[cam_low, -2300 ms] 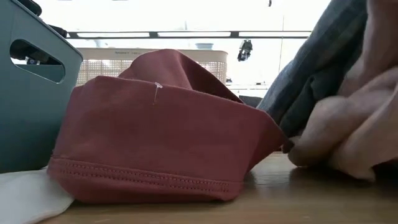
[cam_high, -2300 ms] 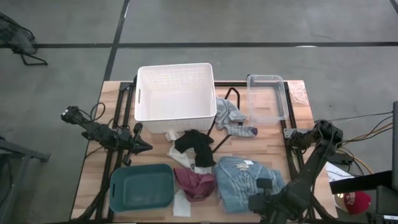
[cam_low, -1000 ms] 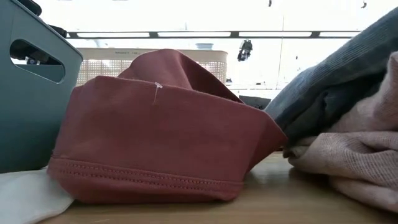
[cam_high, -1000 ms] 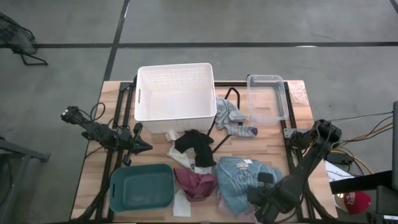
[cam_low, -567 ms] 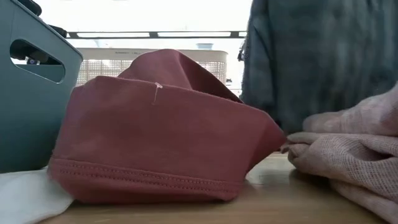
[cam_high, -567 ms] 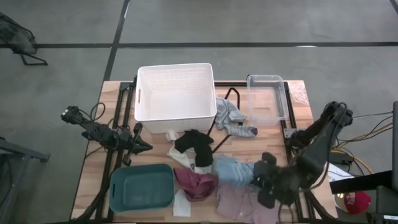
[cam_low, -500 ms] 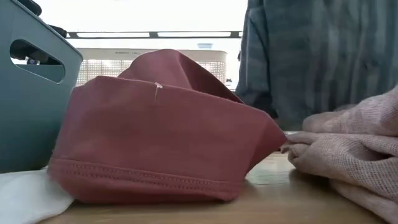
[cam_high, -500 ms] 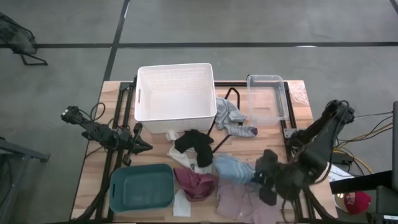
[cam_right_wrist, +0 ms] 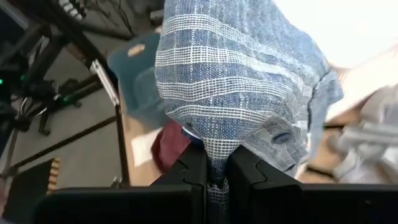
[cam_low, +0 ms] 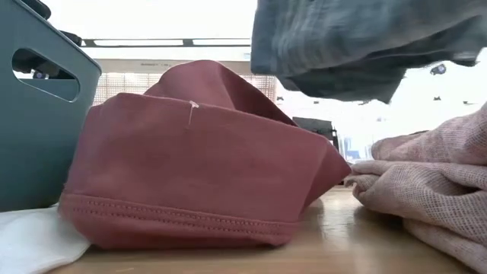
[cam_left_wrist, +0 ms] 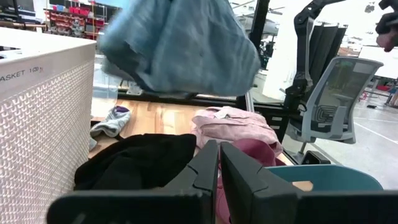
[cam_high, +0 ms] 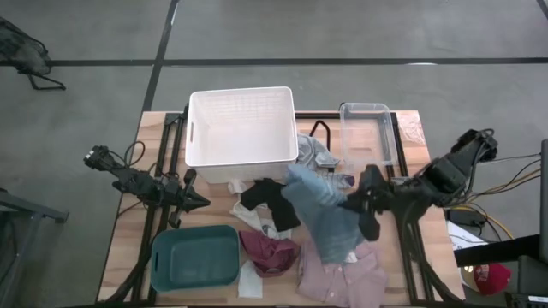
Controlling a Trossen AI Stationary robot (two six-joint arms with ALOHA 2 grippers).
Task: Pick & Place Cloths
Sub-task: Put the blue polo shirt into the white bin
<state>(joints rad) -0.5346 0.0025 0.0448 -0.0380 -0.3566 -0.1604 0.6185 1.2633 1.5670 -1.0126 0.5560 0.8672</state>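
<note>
My right gripper (cam_high: 360,204) is over the table's middle right, shut on the blue-grey shirt (cam_high: 321,214), which hangs in the air and shows at the top of the low view (cam_low: 342,46). The pink checked shirt (cam_high: 342,274) lies flat near the near edge. Left of it lie the maroon piece (cam_high: 270,252) and a cream strip (cam_high: 248,278). A black piece (cam_high: 267,201) and small grey pieces (cam_high: 321,161) lie toward the white basket. My left gripper (cam_high: 204,202) waits shut at the table's left, touching nothing. My right gripper pinches a bunched fold of the blue-grey shirt (cam_right_wrist: 214,163) between its two fingers, close to a button (cam_right_wrist: 281,137); several layers are gathered there. The fingers slant down from the table's right. The shirt is lifted clear and drapes slack off the fingers.
A white basket (cam_high: 242,126) stands at the far middle, with a clear bin (cam_high: 368,137) to its right. A teal bin (cam_high: 195,257) sits near left. A black wire hanger (cam_high: 310,141) lies between basket and clear bin. Bare wood shows at the right edge.
My right gripper has risen and moved from the near edge toward the far edge, after closing on the shirt. The blue-grey shirt came off the pink checked shirt, uncovered it, and now hangs clear, swung toward the white basket.
</note>
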